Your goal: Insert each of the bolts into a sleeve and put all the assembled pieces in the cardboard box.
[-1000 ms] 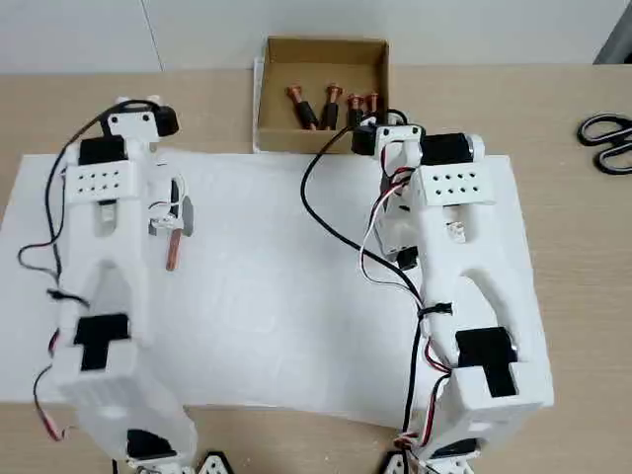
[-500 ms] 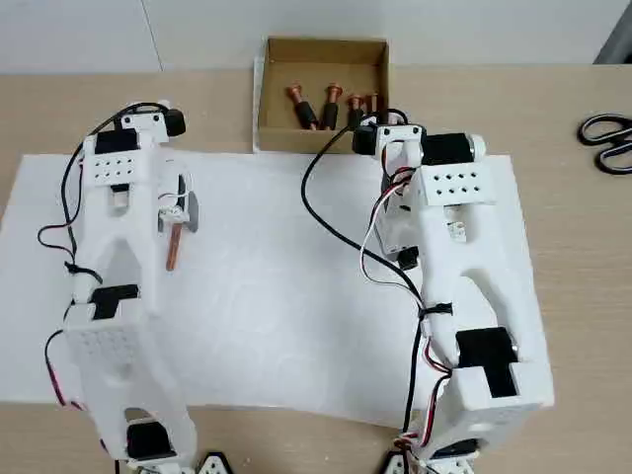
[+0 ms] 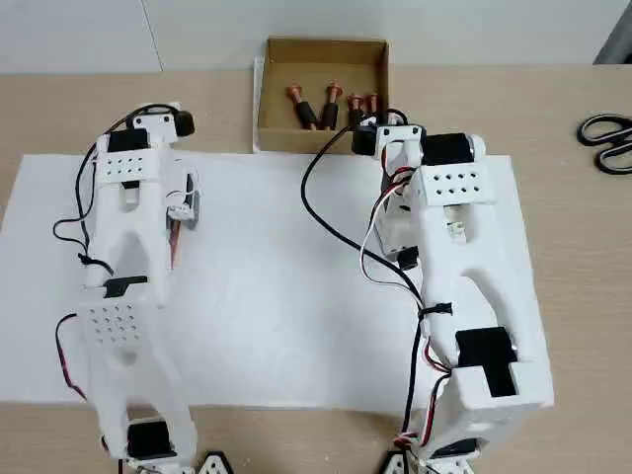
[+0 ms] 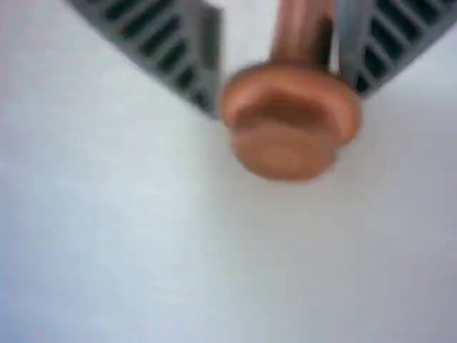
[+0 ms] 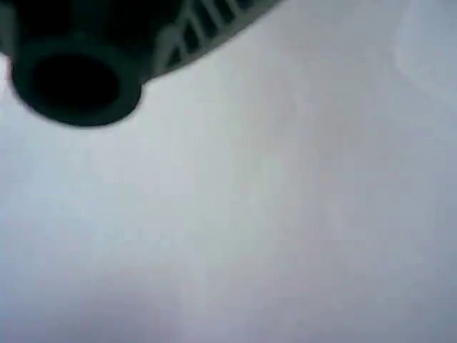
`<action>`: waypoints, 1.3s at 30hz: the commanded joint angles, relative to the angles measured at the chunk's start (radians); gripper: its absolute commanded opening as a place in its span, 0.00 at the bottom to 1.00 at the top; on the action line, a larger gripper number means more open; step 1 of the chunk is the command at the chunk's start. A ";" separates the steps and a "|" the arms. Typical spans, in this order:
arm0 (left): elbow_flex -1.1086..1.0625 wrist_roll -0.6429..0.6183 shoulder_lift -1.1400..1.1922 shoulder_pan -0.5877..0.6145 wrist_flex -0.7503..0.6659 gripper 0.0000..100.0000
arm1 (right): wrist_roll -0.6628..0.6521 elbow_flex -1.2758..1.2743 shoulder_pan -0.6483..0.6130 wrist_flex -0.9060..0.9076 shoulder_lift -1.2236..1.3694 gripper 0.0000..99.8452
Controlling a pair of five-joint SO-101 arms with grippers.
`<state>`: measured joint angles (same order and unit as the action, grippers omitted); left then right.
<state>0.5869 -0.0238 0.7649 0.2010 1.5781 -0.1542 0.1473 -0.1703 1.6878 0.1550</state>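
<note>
**Auditor:** What is the left end effector point(image 4: 282, 89) doing?

**Inspector:** It is standing open around a copper bolt point(image 4: 287, 139). In the left wrist view the two ribbed grey fingers point(image 4: 164, 43) are standing open on either side of the shank, and the rounded head is pointing at the camera. In the high view, the left end effector point(image 3: 184, 209) is sitting in the left part of the frame, and the bolt point(image 3: 175, 245) is lying below it, on the white sheet point(image 3: 276, 296).

**Auditor:** And the right end effector point(image 5: 107, 36)?

**Inspector:** It is grasping a black sleeve point(image 5: 75, 82). The sleeve's open bore is facing the camera in the upper left of the right wrist view, and one ribbed finger point(image 5: 207, 25) is lying against it. The white sheet is lying beneath it. In the high view, the right arm is covering its own end effector, right of centre.

**Auditor:** Is the bolt touching the sleeve?

**Inspector:** No. The two are sitting well apart, one at each arm.

**Auditor:** What about the cardboard box point(image 3: 326, 42)?

**Inspector:** It is standing at the top centre of the high view, just beyond the sheet's far edge. Four assembled pieces point(image 3: 329, 107) are lying inside it, side by side.

**Auditor:** What else is there?

**Inspector:** The sheet is lying on a wooden desk point(image 3: 573, 257). Scissors point(image 3: 607, 138) are lying at the desk's right edge.
</note>
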 commanded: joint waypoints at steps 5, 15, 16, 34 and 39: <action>0.042 0.005 -0.008 0.005 0.008 0.04 | -0.009 0.035 0.005 0.010 -0.058 0.00; 0.139 0.005 -0.040 -0.077 0.123 0.01 | -0.009 -0.038 0.004 -0.019 -0.065 0.01; 0.159 0.005 -0.049 -0.084 0.140 0.01 | -0.009 -0.038 0.004 -0.019 -0.067 0.01; 0.030 0.003 -0.473 -0.094 0.175 0.01 | -0.008 0.011 -0.016 0.015 -0.363 0.00; -0.061 0.003 -0.703 -0.094 0.173 0.01 | -0.003 0.009 -0.101 0.018 -0.519 0.00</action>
<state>0.5455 -0.0238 0.2432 0.1120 1.7392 -0.1542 0.1074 -0.2286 1.6878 -0.2501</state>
